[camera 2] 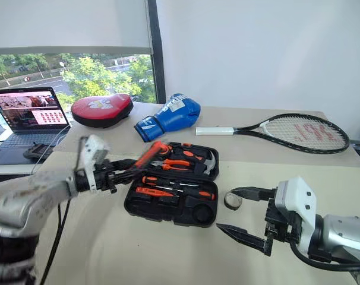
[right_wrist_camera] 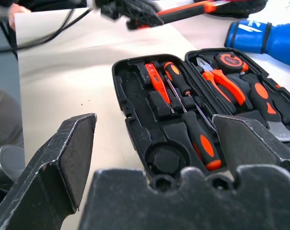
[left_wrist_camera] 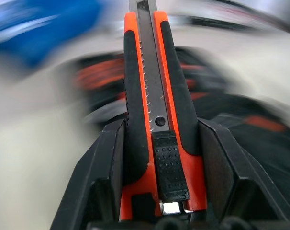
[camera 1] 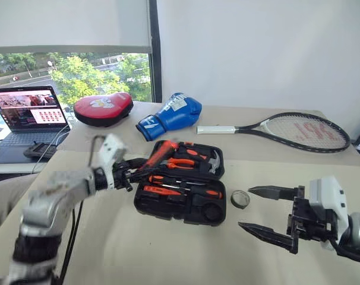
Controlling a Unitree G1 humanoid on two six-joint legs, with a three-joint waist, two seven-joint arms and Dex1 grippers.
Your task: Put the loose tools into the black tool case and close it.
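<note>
Black open tool case (camera 1: pixel 180 190) lies mid-bench (camera 1: pixel 168 255), with bare surface toward the near edge. Left end effector (camera 1: pixel 131 171) clamps the utility knife (camera 1: pixel 159 154) above the case's left rim. Right end effector (camera 1: pixel 263 211), fingers apart, hangs beside the tape roll (camera 1: pixel 240 199).

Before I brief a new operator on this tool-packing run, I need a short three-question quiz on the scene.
1. True or false: the left gripper holds the utility knife.
2. Where is the tape roll? A) in the black tool case B) on the table beside the case C) in the right gripper
3. Fill in: the case lid is ____.

Key: 1 true; 2 B; 3 open.
</note>
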